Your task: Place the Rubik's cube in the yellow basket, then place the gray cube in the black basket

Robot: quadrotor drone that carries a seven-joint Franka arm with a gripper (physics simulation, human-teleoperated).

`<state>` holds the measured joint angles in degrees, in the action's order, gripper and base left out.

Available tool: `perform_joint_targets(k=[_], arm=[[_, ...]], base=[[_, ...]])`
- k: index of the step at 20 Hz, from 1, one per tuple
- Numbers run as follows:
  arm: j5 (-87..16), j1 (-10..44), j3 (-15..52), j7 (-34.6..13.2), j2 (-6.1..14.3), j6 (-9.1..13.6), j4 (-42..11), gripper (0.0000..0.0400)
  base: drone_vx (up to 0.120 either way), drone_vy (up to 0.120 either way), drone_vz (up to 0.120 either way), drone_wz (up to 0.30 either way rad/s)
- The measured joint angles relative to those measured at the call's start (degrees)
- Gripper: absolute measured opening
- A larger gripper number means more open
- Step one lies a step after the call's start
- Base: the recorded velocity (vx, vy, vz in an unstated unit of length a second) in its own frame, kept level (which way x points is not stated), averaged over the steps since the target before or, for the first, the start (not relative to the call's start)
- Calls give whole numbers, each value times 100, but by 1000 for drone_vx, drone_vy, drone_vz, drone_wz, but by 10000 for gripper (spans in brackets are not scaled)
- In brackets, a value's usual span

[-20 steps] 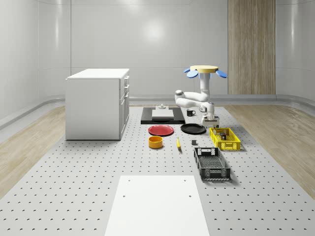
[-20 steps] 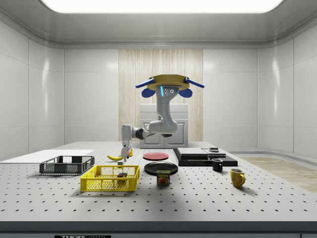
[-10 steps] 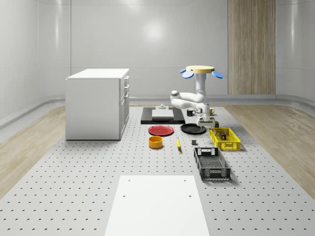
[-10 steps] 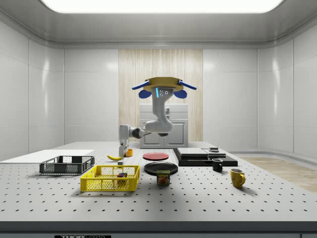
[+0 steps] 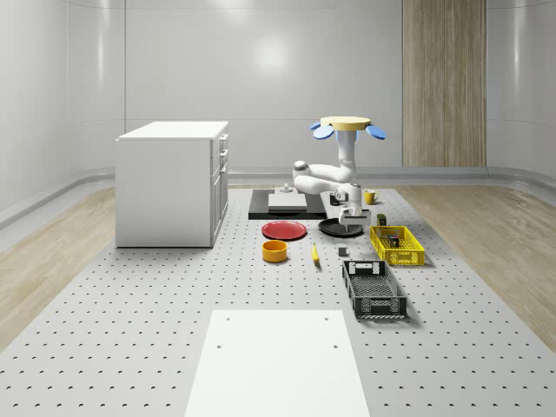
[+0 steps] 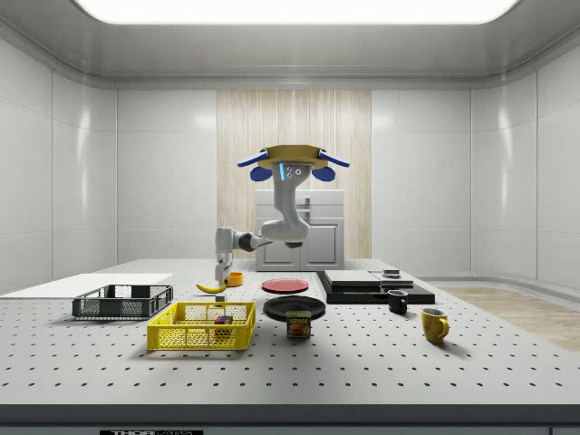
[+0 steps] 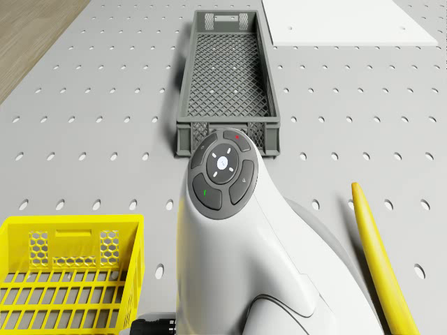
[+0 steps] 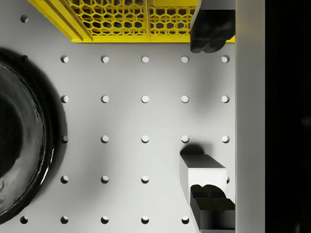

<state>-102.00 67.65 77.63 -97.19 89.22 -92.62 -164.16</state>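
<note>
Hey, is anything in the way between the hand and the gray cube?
Nothing visible is. The drone hovers over the table beside the yellow basket, and the open hand hangs above bare table right next to the gray cube.

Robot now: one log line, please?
drone hovering over table | gripper open, near gray cube | Rubik's cube in yellow basket

Lighting: bright, even, from a white rectangular ceiling panel (image 6: pixel 290 9). Soft glare on the glossy pale back wall (image 5: pixel 274 56). Faint shadows beneath objects on the perforated grey table (image 6: pixel 381 362). Renders crisp.
</note>
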Motion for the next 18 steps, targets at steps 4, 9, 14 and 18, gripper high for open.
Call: perform_joint_targets(k=[4, 9, 14, 18], arm=[[3, 1, 1, -1, 6, -6, 0, 400], [5, 3, 2, -2, 14, -13, 1, 400], [8, 5, 3, -3, 20, -19, 1, 400], [10, 6, 3, -4, 25, -24, 1, 400]], base=[[0, -120, 0, 0], [0, -120, 0, 0], [0, -40, -80, 0], [0, -60, -110, 0]])
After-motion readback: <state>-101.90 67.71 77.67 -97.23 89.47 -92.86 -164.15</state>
